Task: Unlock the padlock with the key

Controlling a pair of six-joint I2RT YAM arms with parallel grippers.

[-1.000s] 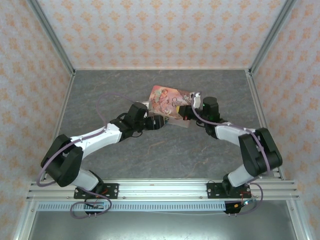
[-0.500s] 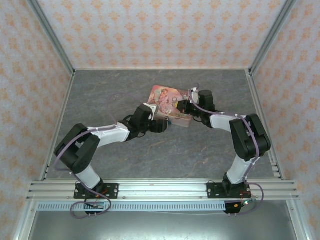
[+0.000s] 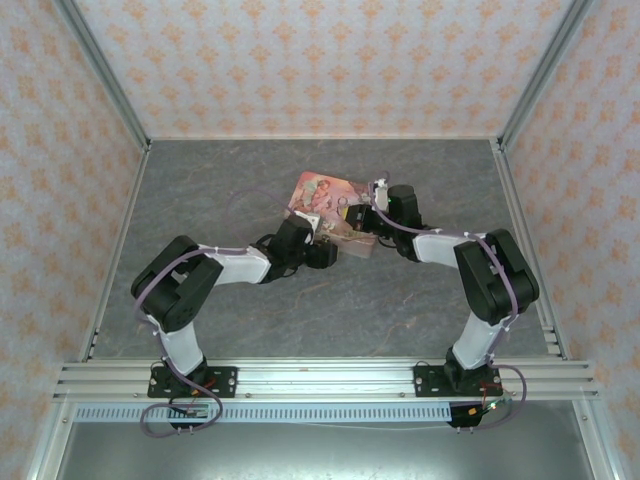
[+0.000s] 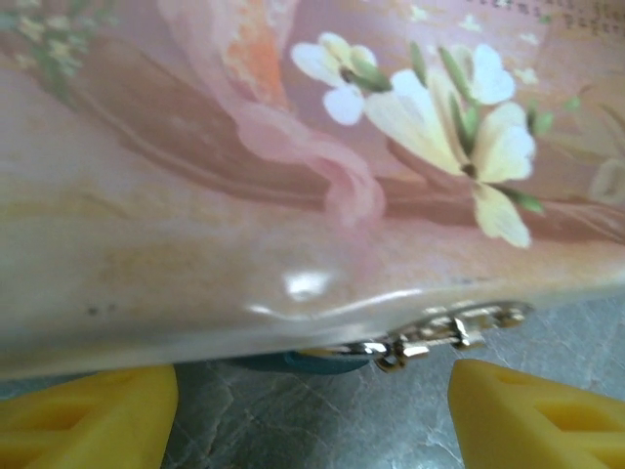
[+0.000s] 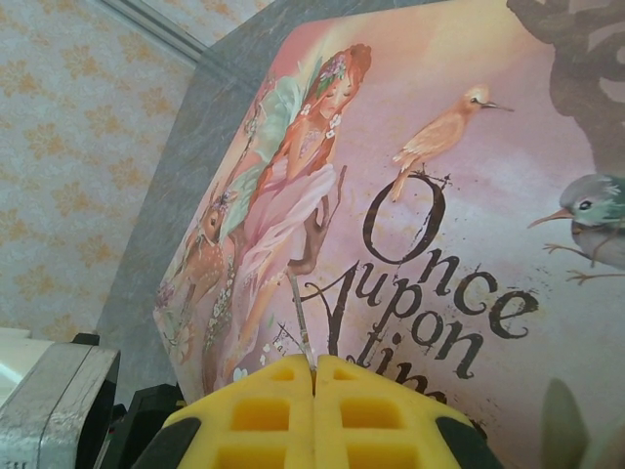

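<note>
The padlock's teal body (image 4: 311,362) peeks out under the lower edge of the pink picture tin (image 4: 244,195), and its shiny metal shackle and hasp (image 4: 449,330) show just to the right. My left gripper (image 4: 312,425) is open, with its yellow fingers (image 4: 88,415) apart on either side below the padlock and not touching it. My right gripper (image 5: 314,376) is shut on the key (image 5: 302,318), whose thin metal blade sticks out over the tin's lid (image 5: 459,166). Seen from above, the left gripper (image 3: 322,250) sits at the tin's near edge and the right gripper (image 3: 352,218) at its right side.
The pink tin (image 3: 322,192) lies mid-table on the grey stone-patterned surface (image 3: 220,190). Patterned walls with metal corner posts (image 3: 100,70) close in the back and both sides. Bare tabletop lies to the left, right and front of the tin.
The left arm has folded in and brought its gripper close under the tin's near edge. The right gripper has slid left over the tin with the key. The tin has shifted slightly left.
</note>
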